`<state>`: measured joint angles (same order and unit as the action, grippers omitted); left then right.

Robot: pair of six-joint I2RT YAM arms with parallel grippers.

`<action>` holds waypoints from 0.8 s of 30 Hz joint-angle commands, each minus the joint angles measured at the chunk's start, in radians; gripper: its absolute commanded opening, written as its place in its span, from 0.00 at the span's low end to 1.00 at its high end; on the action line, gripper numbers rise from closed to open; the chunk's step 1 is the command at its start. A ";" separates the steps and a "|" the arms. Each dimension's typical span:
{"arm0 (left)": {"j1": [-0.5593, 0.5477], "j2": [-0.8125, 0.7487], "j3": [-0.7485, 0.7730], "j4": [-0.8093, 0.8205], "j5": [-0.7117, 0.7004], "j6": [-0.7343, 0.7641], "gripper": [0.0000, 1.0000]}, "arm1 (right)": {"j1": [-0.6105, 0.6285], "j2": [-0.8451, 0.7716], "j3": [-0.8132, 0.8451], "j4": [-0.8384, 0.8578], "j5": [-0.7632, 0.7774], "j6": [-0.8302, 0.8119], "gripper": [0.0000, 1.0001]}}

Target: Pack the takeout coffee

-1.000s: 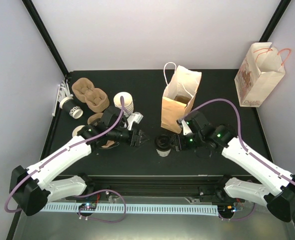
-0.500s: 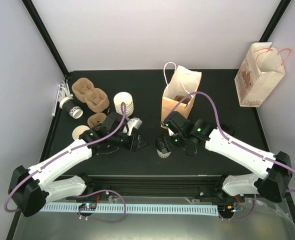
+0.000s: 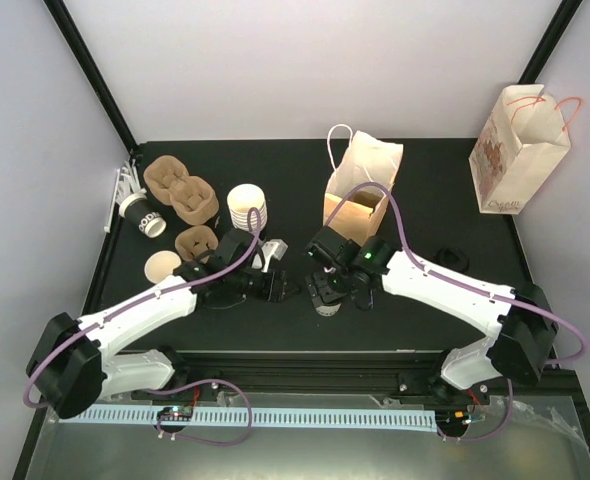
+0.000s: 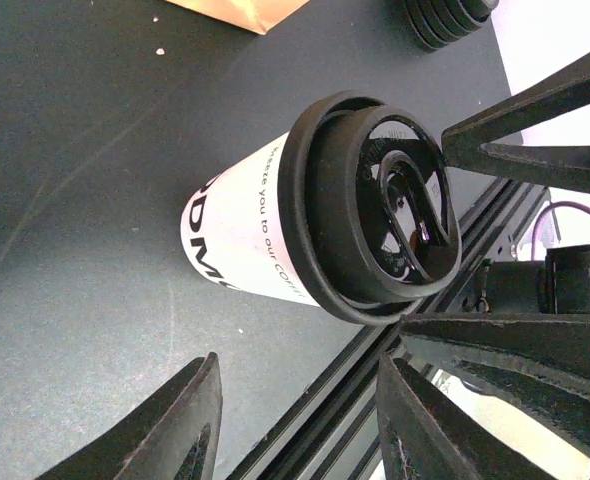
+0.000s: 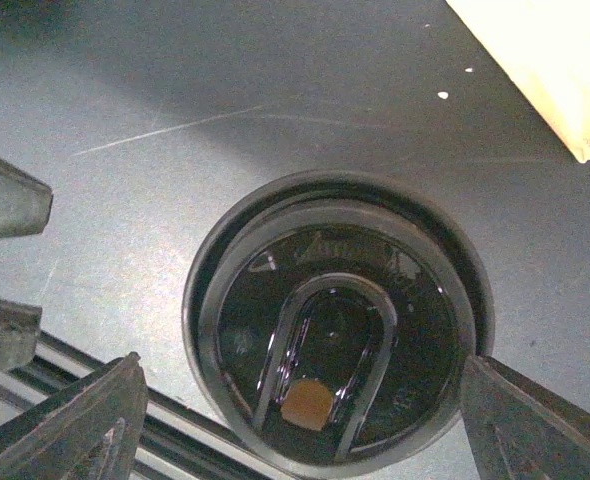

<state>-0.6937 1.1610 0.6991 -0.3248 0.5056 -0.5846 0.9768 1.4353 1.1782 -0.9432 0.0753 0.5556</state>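
Only the overhead view took in the whole counter (image 3: 295, 170). It showed two paper bags: a brown bag (image 3: 360, 190) standing open at far centre and a white printed bag (image 3: 515, 150) at the far right. Two brown carriers lay at the far left, a larger carrier (image 3: 178, 188) and a smaller carrier (image 3: 195, 241) just nearer. Beside them stood one stack of white cups (image 3: 246, 207), and one cup on its side (image 3: 145, 217) lay by the left edge. A pale round disc (image 3: 160, 265) sat near the smaller carrier; its kind could not be told.

One lidded cup (image 3: 324, 303) stood upright near the counter's near edge, between the two arms and largely hidden from above by the right end effector (image 3: 323, 288). The left end effector (image 3: 282, 288) was just to its left.

The left wrist view alone showed the cup's side, white with dark lettering, beyond that end effector's fingers (image 4: 165, 430), which stood apart with nothing between them. It also showed one stack of black lids (image 4: 445, 15) further off.

The right wrist view alone looked straight down on the lid, which had a small tan patch in its recess. Its fingers (image 5: 65, 425) stood wide apart, one on each side of the lid, not clamped on it.
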 commanded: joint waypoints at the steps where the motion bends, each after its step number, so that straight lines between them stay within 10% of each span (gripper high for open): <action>1: 0.010 0.042 -0.007 0.102 0.049 -0.041 0.45 | 0.010 0.030 0.034 -0.005 0.067 0.041 0.87; 24: 0.029 0.169 0.015 0.167 0.110 -0.063 0.44 | 0.026 0.042 0.068 -0.033 0.117 0.040 0.89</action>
<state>-0.6735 1.3346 0.6926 -0.1776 0.5961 -0.6537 0.9966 1.4891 1.2236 -0.9771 0.1814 0.5926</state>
